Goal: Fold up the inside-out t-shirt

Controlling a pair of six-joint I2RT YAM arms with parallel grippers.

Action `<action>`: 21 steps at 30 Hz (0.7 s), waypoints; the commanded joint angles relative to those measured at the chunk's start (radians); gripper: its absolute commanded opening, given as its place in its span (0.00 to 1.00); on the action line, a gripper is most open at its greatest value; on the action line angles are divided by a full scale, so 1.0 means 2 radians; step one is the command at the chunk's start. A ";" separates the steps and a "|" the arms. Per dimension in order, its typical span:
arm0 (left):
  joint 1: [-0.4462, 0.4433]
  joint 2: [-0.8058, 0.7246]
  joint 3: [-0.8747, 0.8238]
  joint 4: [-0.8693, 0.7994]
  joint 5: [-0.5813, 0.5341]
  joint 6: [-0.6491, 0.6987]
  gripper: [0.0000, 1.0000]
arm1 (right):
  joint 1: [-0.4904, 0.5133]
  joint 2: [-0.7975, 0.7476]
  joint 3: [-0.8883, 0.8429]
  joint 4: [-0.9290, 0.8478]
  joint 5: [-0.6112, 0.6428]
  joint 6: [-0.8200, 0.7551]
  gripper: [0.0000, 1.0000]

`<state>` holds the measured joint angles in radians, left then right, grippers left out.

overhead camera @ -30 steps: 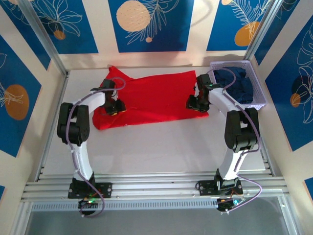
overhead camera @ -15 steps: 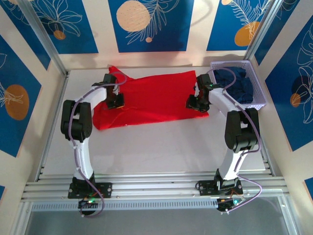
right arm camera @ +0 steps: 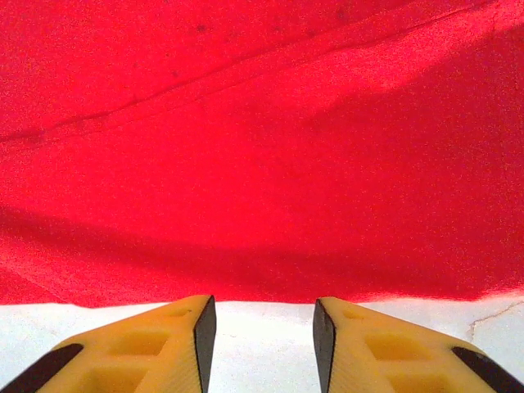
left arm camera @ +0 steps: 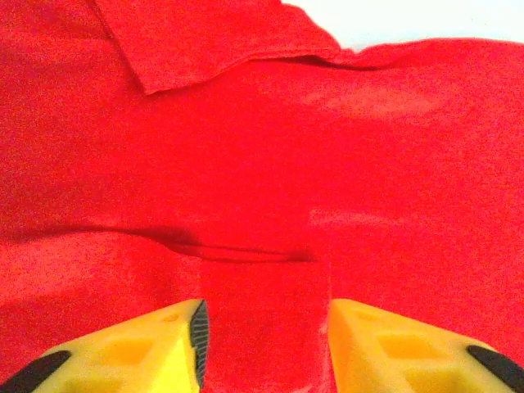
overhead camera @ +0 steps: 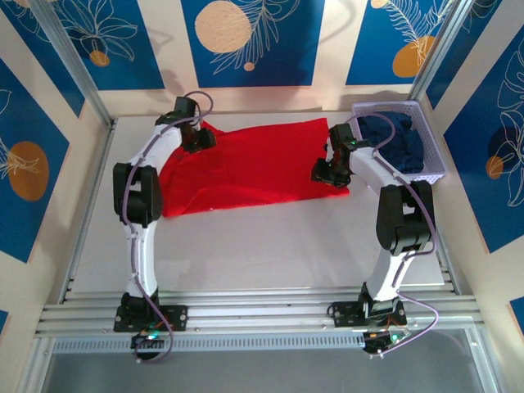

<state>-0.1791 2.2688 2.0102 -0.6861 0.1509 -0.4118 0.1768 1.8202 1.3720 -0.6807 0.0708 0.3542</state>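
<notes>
The red t-shirt [overhead camera: 254,164] lies spread flat across the back of the white table [overhead camera: 270,246]. My left gripper [overhead camera: 199,139] hovers at its far left corner, by a turned-over flap [left arm camera: 188,41]. The left gripper [left arm camera: 264,315] is open, its yellow fingers [left arm camera: 164,344] apart over flat red cloth [left arm camera: 262,164] with a crease just ahead of them. My right gripper [overhead camera: 323,173] sits at the shirt's right edge. The right gripper [right arm camera: 263,315] is open over bare table, with the shirt's hem [right arm camera: 262,278] just in front of its fingertips.
A lavender basket [overhead camera: 434,168] holding a dark navy garment [overhead camera: 397,139] stands at the back right, close to the right arm. Metal frame posts and patterned walls close in the table's back and sides. Bare table stretches between the shirt and the arm bases.
My left arm has swung from the shirt's left middle toward the back, up to its far left corner. The right arm has not moved.
</notes>
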 commanded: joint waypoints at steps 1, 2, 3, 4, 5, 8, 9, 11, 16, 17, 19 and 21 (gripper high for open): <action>0.000 -0.046 -0.031 -0.019 -0.011 0.005 0.48 | -0.001 -0.003 -0.003 0.003 -0.007 0.003 0.39; 0.000 -0.074 -0.076 -0.002 -0.012 0.002 0.49 | -0.002 0.002 -0.003 0.004 -0.006 0.005 0.39; -0.001 -0.106 -0.127 0.021 -0.016 -0.002 0.50 | -0.003 0.008 -0.001 0.004 -0.004 0.008 0.39; 0.000 -0.134 -0.175 0.040 -0.020 -0.005 0.51 | -0.006 0.014 0.002 0.002 -0.002 0.011 0.39; 0.000 -0.162 -0.224 0.058 -0.027 -0.008 0.52 | -0.011 0.021 0.005 0.002 -0.001 0.013 0.39; 0.005 -0.218 -0.329 0.079 -0.031 -0.014 0.52 | -0.029 0.050 0.017 -0.012 0.002 0.016 0.39; 0.006 -0.230 -0.358 0.086 -0.027 -0.013 0.52 | -0.035 0.062 0.022 -0.022 0.008 0.014 0.39; 0.010 -0.248 -0.402 0.092 -0.036 -0.017 0.52 | -0.044 0.076 0.024 -0.034 0.026 0.011 0.38; 0.042 -0.258 -0.464 0.102 -0.055 -0.010 0.52 | -0.070 0.084 0.006 -0.048 0.039 0.004 0.38; 0.049 -0.255 -0.471 0.102 -0.055 -0.010 0.52 | -0.072 0.085 0.004 -0.051 0.043 0.002 0.38; 0.057 -0.253 -0.482 0.104 -0.053 -0.012 0.52 | -0.073 0.086 -0.001 -0.060 0.057 0.000 0.37; 0.059 -0.259 -0.496 0.110 -0.051 -0.016 0.52 | -0.072 0.086 -0.006 -0.068 0.069 -0.001 0.36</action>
<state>-0.0731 1.7622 1.0496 -0.4934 0.0696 -0.4362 0.0261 1.9877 1.3838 -0.7555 0.1619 0.3645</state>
